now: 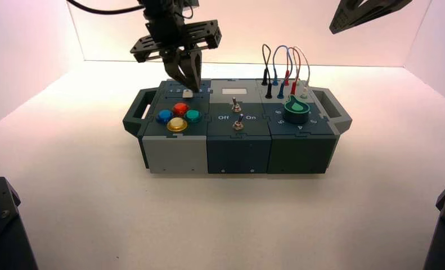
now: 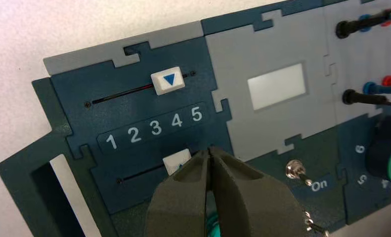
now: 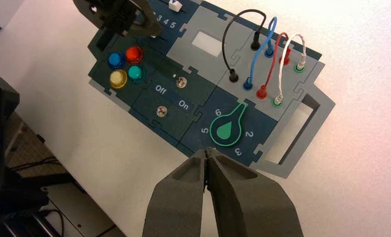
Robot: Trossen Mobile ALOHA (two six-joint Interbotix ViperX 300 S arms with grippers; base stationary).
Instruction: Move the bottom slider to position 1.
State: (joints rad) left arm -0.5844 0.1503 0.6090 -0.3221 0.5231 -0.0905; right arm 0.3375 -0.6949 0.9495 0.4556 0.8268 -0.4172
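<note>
Slider panel (image 2: 149, 163): 1–5; switch panel (image 3: 171, 96): "Off", "On"; dial panel (image 3: 250, 148): 2–6.

V. bright light w/ soft shadow before box (image 1: 237, 154) (table (image 1: 355, 76) near blown out behind).

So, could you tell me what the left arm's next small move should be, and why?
Probably ease the shut left gripper toward the digit-5 side of the bottom slider, then push toward 1: its tips hover beside the knob, which sits near 4.
</note>
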